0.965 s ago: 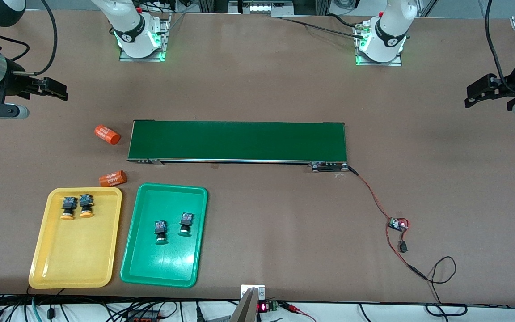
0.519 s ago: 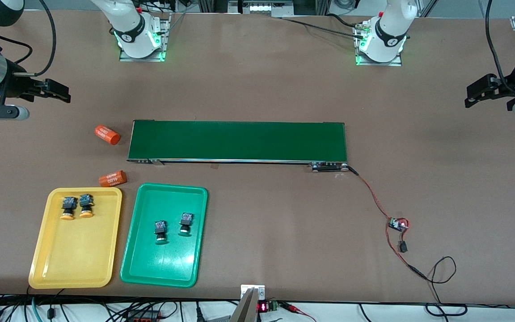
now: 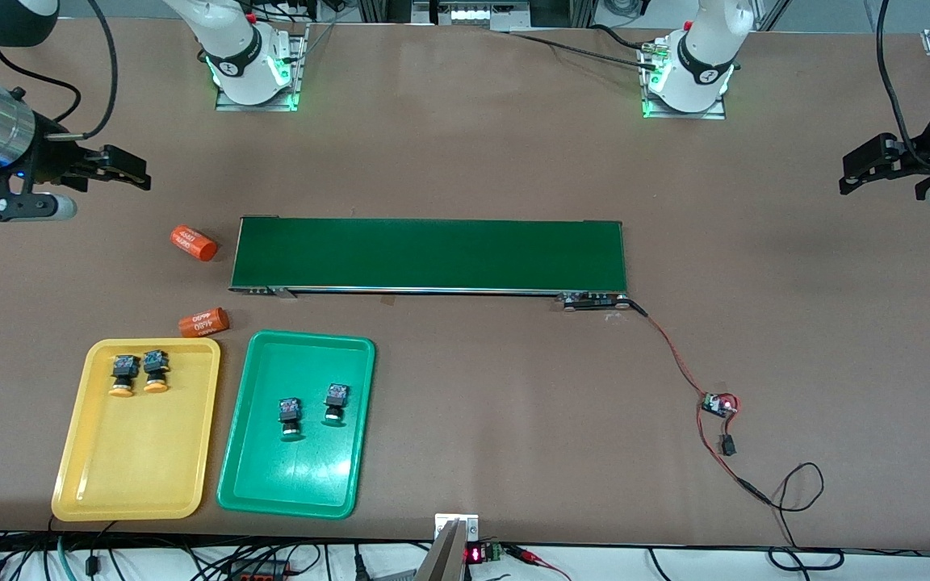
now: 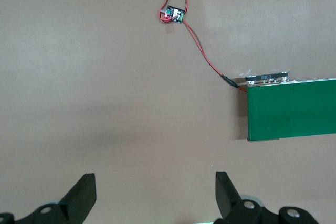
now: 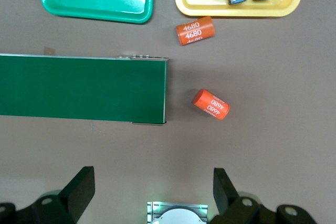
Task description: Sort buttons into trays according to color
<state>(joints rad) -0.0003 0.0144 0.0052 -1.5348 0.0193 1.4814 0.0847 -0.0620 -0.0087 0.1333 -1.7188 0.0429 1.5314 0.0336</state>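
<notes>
1. The right gripper (image 3: 136, 175) is hanging over bare brown bench at the right arm's end, its black fingers (image 5: 79, 190) spread wide apart and holding nothing.
2. The left gripper (image 3: 854, 173) is hovering over the bench at the left arm's end, fingers (image 4: 81, 198) likewise wide apart and empty.
3. The yellow tray (image 3: 77, 452), shallow glossy plastic with rounded corners, is lying near the front camera at the right arm's end.
4. Two yellow-orange buttons (image 3: 122, 376), black blocky bodies with round caps, are sitting side by side in that tray's end farthest from the camera.
5. The green tray (image 3: 255, 476), same shape and just beside the yellow one, is gleaming with a bright glare patch.
6. Two green buttons (image 3: 290, 418) are resting near its middle, slightly apart.
7. Two orange cylinders are lying on their sides: one (image 3: 203, 322) just beside the yellow tray's corner, one (image 3: 193, 243) near the belt's end.
8. The long flat dark-green belt (image 3: 429, 254) is stretching across mid-bench, with a thin red wire (image 3: 675, 355) trailing to a small circuit board (image 3: 718, 404).
</notes>
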